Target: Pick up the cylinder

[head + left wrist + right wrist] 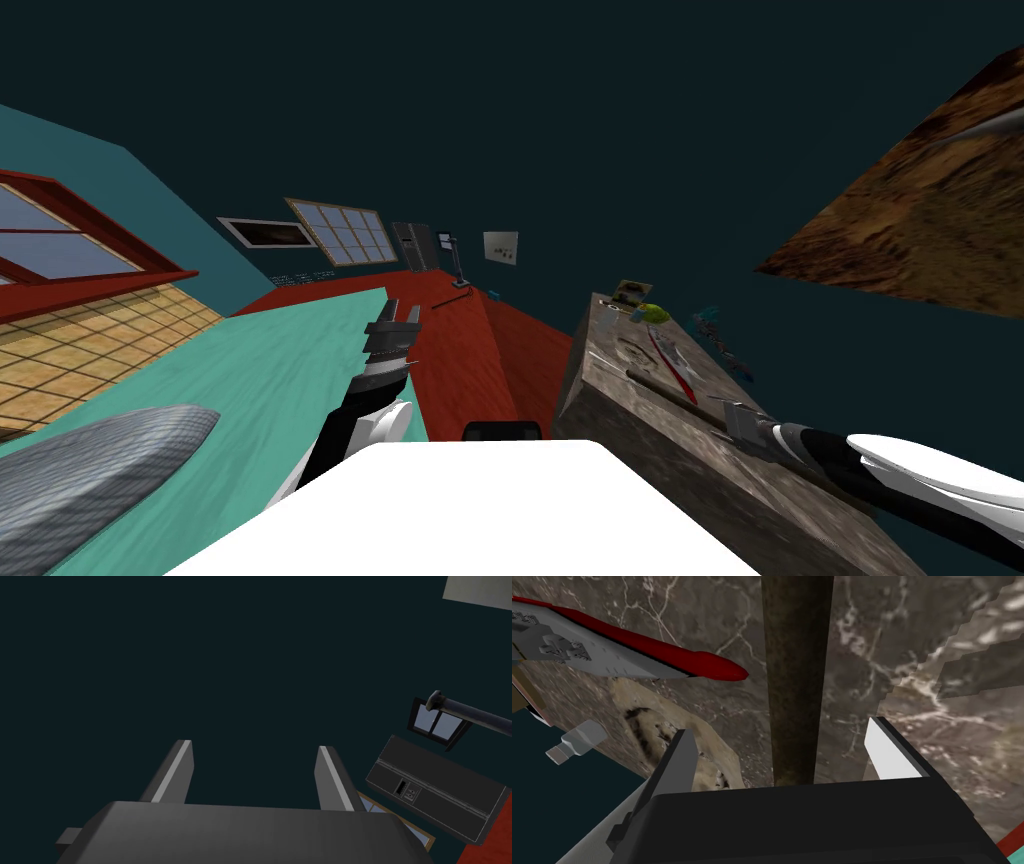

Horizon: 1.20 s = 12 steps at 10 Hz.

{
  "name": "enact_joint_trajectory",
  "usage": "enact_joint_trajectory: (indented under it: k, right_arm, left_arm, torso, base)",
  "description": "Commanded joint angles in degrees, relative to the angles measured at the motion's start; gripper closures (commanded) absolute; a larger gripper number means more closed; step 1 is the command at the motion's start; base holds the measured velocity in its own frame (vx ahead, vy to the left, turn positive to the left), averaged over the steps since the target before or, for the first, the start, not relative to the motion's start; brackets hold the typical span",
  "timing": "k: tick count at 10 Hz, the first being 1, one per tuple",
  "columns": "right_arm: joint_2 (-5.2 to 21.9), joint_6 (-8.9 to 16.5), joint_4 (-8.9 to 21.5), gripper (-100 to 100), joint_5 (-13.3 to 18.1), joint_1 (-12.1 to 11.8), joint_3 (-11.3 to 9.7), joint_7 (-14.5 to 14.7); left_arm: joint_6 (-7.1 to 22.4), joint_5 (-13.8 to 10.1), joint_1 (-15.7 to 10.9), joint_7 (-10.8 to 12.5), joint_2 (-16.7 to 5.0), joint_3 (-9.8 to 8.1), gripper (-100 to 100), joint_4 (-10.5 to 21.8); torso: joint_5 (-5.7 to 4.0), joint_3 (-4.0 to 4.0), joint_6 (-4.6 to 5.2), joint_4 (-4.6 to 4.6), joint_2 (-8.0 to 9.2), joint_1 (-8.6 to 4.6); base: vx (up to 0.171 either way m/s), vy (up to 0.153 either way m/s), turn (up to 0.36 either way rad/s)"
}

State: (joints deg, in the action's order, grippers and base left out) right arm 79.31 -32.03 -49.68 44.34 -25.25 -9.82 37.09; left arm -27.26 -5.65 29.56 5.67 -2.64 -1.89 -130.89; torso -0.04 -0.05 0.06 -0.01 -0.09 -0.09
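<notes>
Pretty dim overall: the dark teal wall (600,100) swallows most of the head view, and my own white body is about the brightest spot. The wide lens bends everything, so edges splay to the corners and the whole view sits rolled. Up close, the right claw (782,726) has one finger (892,751) lit bright white and the other in grey shade. The desk (640,450) shows a darker patch with a stair-stepped edge.

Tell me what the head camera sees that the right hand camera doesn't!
Head view adds the left gripper and a yellow-green thing at the far end of the counter. Right wrist view adds a close look: open fingers of the right gripper either side of the dark cylinder. Both share the cylinder, the counter and the red-and-grey model.
</notes>
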Motion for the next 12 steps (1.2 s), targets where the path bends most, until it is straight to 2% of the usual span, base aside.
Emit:
enact_joint_trajectory:
  k: [1, 2, 3, 5, 6, 7, 8, 9, 10, 12]
  right_arm:
    - [1.14, 2.34, -2.39, -100, -0.12, 0.06, -1.94, -1.98]
    - [2.28, 3.79, -3.92, -100, -0.24, 0.13, -3.88, -3.70]
    - [2.28, 4.69, -4.78, -100, -0.24, 0.13, -3.88, -3.96]
    - [4.57, 8.41, -8.83, -100, -0.47, 0.26, -7.54, -7.60]
    - [4.57, 9.37, -9.57, -100, -0.47, 0.26, -7.77, -7.92]
    - [5.71, 11.17, -11.45, -100, -0.59, 0.32, -9.71, -9.91]
    - [5.71, 11.72, -11.96, -100, -0.59, 0.32, -9.71, -9.91]
    - [6.85, 13.75, -14.07, -100, -0.71, 0.39, -11.65, -11.89]
    - [6.85, 14.06, -14.35, -100, -0.71, 0.39, -11.65, -11.89]
    - [9.13, 17.84, -18.42, -100, -0.94, 0.51, -15.38, -15.56]
  left_arm:
    - [0.00, 0.00, 0.00, 0.00, 0.00, 0.00, 0, 0.00]
    - [0.00, 0.00, -0.01, 0.00, 0.00, 0.00, 0, 0.00]
    - [0.00, 0.00, -0.01, 0.00, 0.00, 0.00, 0, 0.00]
    - [0.00, 0.00, -0.01, 0.00, 0.00, 0.00, 0, 0.00]
    - [0.00, 0.00, -0.01, 0.00, 0.00, 0.00, 0, 0.00]
    - [0.00, 0.00, -0.01, 0.00, 0.00, 0.00, 0, 0.00]
    - [0.00, 0.00, -0.01, 0.00, 0.00, 0.00, 0, 0.00]
    - [0.00, 0.00, -0.01, 0.00, 0.00, 0.00, 0, 0.00]
    - [0.00, 0.00, -0.01, 0.00, 0.00, 0.00, 0, 0.00]
    - [0.00, 0.00, -0.01, 0.00, 0.00, 0.00, 0, 0.00]
  torso:
    - [0.00, 0.00, 0.00, 0.00, 0.00, 0.00]
    - [0.01, 0.07, -0.01, 0.03, 0.12, -0.01]
    - [0.00, 0.15, -0.01, 0.06, 0.25, -0.07]
    - [-0.01, 0.16, 0.01, 0.07, 0.27, -0.06]
    - [-0.01, 0.19, 0.00, 0.08, 0.32, -0.12]
    - [-0.02, 0.19, 0.01, 0.08, 0.32, -0.07]
    - [0.00, 0.18, 0.01, 0.08, 0.30, -0.05]
    - [0.00, 0.16, 0.02, 0.07, 0.25, -0.01]
    - [0.01, 0.15, 0.01, 0.06, 0.25, -0.01]
    - [0.00, 0.16, 0.01, 0.07, 0.26, -0.03]
  base:
    - [-0.007, -0.032, 0.019]
    - [-0.043, -0.055, 0.050]
    - [-0.036, -0.054, 0.016]
    - [-0.036, -0.058, 0.021]
    - [-0.042, -0.049, 0.024]
    - [-0.032, -0.044, 0.020]
    - [-0.018, -0.032, 0.013]
    - [-0.019, -0.035, 0.021]
    - [-0.024, -0.033, 0.016]
    - [-0.034, -0.050, 0.028]
